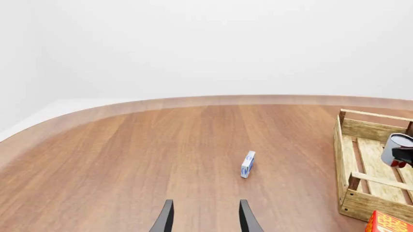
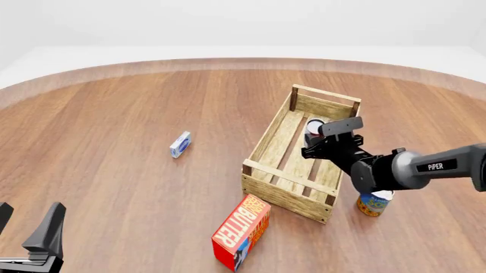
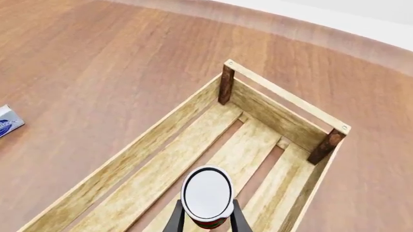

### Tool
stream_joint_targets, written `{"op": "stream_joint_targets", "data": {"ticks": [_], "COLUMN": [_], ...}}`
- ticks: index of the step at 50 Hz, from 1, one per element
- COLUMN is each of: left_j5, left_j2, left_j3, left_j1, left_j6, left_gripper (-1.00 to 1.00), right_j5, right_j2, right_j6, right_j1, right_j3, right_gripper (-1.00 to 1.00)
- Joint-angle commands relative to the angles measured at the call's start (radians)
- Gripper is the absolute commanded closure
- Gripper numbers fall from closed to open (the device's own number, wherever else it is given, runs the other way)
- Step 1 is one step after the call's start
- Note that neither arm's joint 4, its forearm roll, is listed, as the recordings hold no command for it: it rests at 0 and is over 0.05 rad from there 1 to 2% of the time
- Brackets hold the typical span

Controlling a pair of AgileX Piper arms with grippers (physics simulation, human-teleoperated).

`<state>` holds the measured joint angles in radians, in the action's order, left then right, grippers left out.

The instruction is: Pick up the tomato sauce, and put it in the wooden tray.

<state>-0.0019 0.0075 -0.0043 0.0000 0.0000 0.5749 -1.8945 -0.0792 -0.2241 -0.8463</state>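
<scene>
The tomato sauce (image 2: pixel 313 129), a small can with a silver top (image 3: pixel 207 193), is held in my right gripper (image 2: pixel 316 142) inside the outline of the wooden tray (image 2: pixel 267 135), over its far half. The gripper (image 3: pixel 206 221) is shut on the can's sides. I cannot tell whether the can touches the slats. In the left wrist view the can (image 1: pixel 396 147) hangs between the tray's walls (image 1: pixel 344 154). My left gripper (image 2: pixel 27 224) is open and empty at the near left of the table, its fingers (image 1: pixel 166 218) apart.
A blue-and-yellow can (image 2: pixel 373 203) stands just right of the tray, under my right arm. A red-orange butter box (image 2: pixel 241 230) lies near the tray's near corner. A small blue-and-white box (image 2: pixel 180 144) lies left of the tray.
</scene>
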Motion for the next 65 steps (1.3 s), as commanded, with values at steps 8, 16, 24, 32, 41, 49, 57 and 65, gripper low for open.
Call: {"op": "stream_joint_targets", "data": {"ticks": [8, 16, 24, 32, 41, 49, 57, 65], "left_j5": [0.000, 0.000, 0.000, 0.000, 0.000, 0.000, 0.000, 0.000], "left_j2": [0.000, 0.000, 0.000, 0.000, 0.000, 0.000, 0.000, 0.000], "left_j3": [0.000, 0.000, 0.000, 0.000, 0.000, 0.000, 0.000, 0.000], "left_j1": [0.000, 0.000, 0.000, 0.000, 0.000, 0.000, 0.000, 0.000], "left_j6": [0.000, 0.000, 0.000, 0.000, 0.000, 0.000, 0.000, 0.000], "left_gripper": [-1.00, -1.00, -1.00, -1.00, -1.00, -1.00, -1.00, -1.00], "right_j5": [0.018, 0.026, 0.032, 0.027, 0.024, 0.029, 0.034, 0.035], "right_j2": [-0.045, -0.066, -0.079, -0.085, -0.090, -0.096, -0.085, -0.069], "right_j6": [0.025, 0.028, 0.030, 0.028, 0.028, 0.028, 0.036, 0.037], "right_j1": [-0.001, 0.001, 0.004, 0.005, 0.009, 0.012, 0.009, 0.016], "right_j3": [-0.023, -0.032, -0.041, -0.052, -0.059, -0.061, -0.055, -0.043], "right_gripper": [1.00, 1.00, 1.00, 1.00, 1.00, 1.00, 1.00, -1.00]}}
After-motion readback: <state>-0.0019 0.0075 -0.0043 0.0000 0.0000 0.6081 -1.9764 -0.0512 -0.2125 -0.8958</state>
